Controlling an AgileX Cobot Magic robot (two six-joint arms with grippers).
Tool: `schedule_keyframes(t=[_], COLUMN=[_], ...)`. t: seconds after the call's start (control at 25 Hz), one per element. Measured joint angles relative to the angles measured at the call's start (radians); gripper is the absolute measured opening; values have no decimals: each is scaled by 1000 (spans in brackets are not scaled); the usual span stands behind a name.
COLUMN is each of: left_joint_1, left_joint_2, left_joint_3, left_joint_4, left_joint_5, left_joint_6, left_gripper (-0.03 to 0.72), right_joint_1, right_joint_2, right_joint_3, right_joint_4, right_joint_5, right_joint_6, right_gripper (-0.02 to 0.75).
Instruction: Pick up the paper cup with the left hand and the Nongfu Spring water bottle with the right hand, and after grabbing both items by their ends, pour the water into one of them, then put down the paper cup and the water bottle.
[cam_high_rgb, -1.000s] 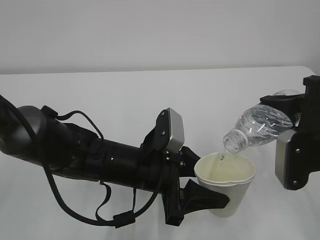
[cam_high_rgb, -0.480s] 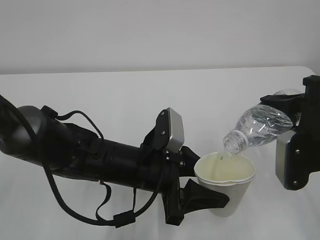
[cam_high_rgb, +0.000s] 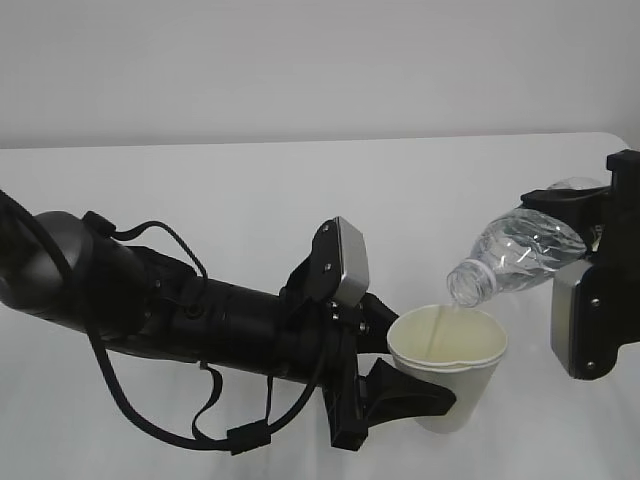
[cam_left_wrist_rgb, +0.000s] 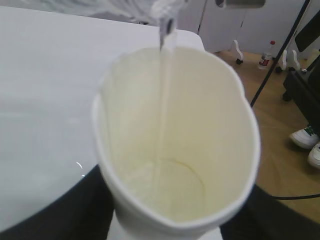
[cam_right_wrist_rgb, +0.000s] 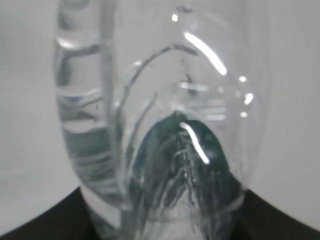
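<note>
Cup (cam_high_rgb: 450, 372): clamped low on its wall by the left hand (cam_high_rgb: 400, 385), jaws part-spread around it, and held at the table (cam_high_rgb: 250, 190) front edge; its squeezed rim and the thin stream of water (cam_left_wrist_rgb: 163, 100) running to its floor are seen best in the left wrist view. Bottle (cam_high_rgb: 520, 255): gripped at its base end by the right hand (cam_high_rgb: 590, 240), jaws about half apart on it, and tilted neck-down just above the cup rim. A dark green shape (cam_right_wrist_rgb: 185, 170) is shown only in the right wrist view, through the clear wall.
</note>
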Motion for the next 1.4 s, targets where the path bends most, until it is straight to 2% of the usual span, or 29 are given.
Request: schedule_keyframes(t=[1.4], left_joint_1=[0], left_joint_2=[0], left_joint_3=[0], left_joint_4=[-7], left_joint_5=[28], left_joint_6=[0], left_gripper=[426], right_joint_1=[0], right_joint_2=[0], right_joint_3=[0], right_joint_4=[0], right_joint_5=[0], right_joint_6=[-2], right_gripper=[365])
